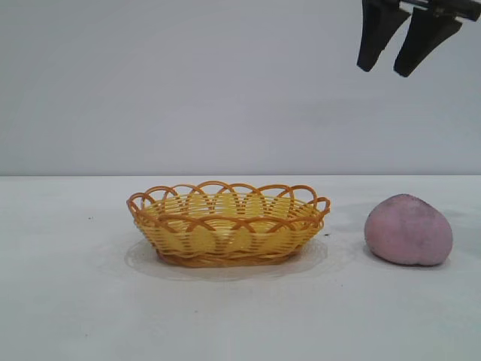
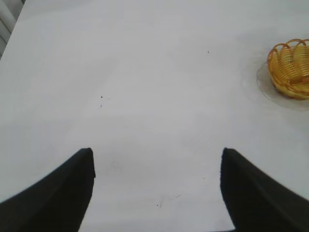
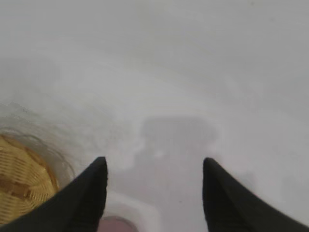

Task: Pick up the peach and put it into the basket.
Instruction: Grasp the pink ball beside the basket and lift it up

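Exterior view: right gripper [image 1: 402,60] fingers apart, empty, above peach [image 1: 408,230] beside basket [image 1: 228,224].

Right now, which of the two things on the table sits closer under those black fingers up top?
The peach, the pinkish-purple lump almost under the right gripper's open fingers. The yellow basket sits further left.
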Motion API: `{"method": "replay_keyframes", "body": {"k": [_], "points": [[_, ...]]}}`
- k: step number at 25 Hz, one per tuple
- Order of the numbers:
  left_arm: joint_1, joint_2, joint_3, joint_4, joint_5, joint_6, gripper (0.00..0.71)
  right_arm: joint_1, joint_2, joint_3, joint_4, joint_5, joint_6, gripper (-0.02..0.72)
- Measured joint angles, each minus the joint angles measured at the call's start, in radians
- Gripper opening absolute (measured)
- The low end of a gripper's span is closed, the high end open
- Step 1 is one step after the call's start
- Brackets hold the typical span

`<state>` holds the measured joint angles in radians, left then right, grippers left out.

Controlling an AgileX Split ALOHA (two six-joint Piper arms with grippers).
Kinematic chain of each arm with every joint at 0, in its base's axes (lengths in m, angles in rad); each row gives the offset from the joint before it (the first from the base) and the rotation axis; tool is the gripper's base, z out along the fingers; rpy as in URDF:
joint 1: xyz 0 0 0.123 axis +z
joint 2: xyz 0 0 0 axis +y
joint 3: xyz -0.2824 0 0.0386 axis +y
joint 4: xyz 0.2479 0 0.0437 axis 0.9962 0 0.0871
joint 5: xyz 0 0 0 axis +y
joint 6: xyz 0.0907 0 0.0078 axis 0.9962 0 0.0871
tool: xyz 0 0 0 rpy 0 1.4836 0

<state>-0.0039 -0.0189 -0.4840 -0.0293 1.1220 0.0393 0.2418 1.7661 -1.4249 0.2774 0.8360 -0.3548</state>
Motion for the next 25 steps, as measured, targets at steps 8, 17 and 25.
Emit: {"method": "replay_keyframes", "body": {"k": [8, 17, 25], "points": [[0.0, 0.0, 0.0, 0.0, 0.0, 0.0, 0.482, 0.0, -0.032, 0.0, -0.013, 0.188, 0.0, 0.378], [0.0, 0.0, 0.0, 0.0, 0.0, 0.0, 0.482, 0.002, -0.033, 0.0, -0.021, 0.306, 0.041, 0.378], [0.0, 0.0, 0.0, 0.0, 0.0, 0.0, 0.482, 0.114, -0.033, 0.0, -0.189, 0.326, 0.231, 0.378]]}}
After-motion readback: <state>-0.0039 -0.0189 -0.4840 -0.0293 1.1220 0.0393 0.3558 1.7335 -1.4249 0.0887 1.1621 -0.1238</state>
